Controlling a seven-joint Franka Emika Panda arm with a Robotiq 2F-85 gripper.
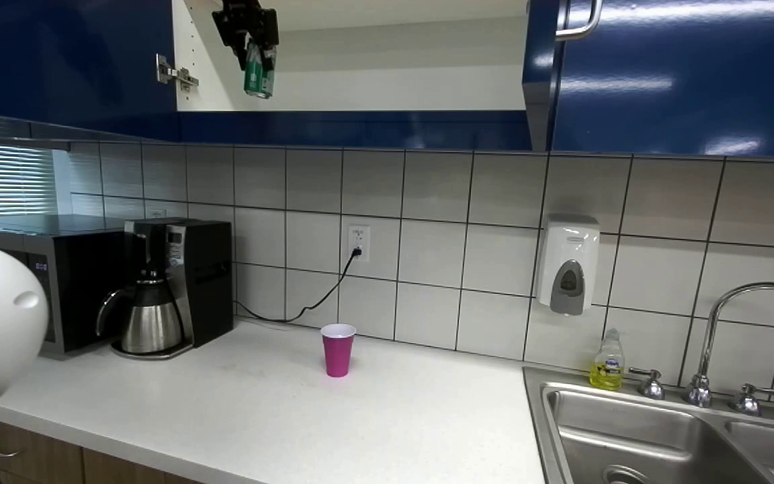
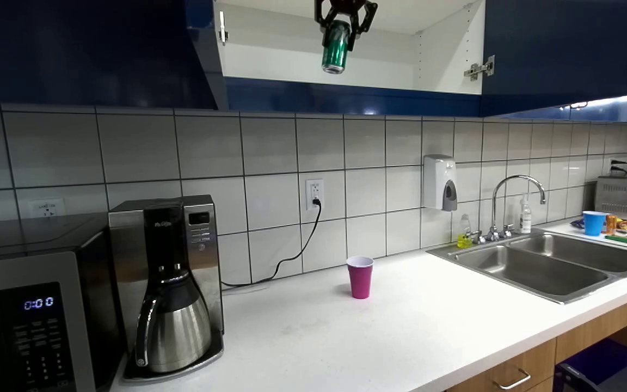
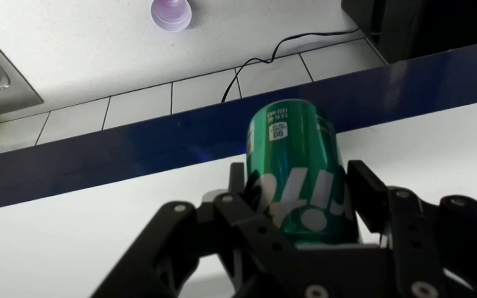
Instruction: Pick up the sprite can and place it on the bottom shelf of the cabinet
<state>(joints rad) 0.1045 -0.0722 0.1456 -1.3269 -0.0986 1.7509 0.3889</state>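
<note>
Wrist view has the black two-fingered gripper (image 3: 298, 182) clasping the small green cylindrical metal Sprite can (image 3: 294, 145) from two opposite sides. In both exterior views the can hangs from the gripper in the air, silvery end down and slightly tilted, at the opening of the glossy dark-blue wall cabinet (image 1: 360, 128) with its white interior; whether in front of it or inside, I cannot tell. Just past the gripper, the wrist view shows the cabinet's dark-blue front edge (image 3: 97, 161), partly covered by the can, and beside that edge the flat white bottom shelf (image 3: 77, 227). To either side of the gripper, flat blue doors (image 1: 58, 60) stand open.

Well below the gripper, a pink tapered cup (image 1: 338, 353) stands upright on the white countertop (image 1: 279, 423). Below and left of the gripper in both exterior views are a black-and-silver coffee maker (image 1: 205, 289) with a steel carafe (image 2: 180, 332) and a dark box-shaped microwave (image 2: 30, 326); below and right, a white wall-mounted soap dispenser (image 1: 570, 262) and, farther off, a stainless-steel double sink (image 1: 539, 403). Beyond the sink, far from the gripper, an exterior view has a bright blue cup (image 2: 594, 223).
</note>
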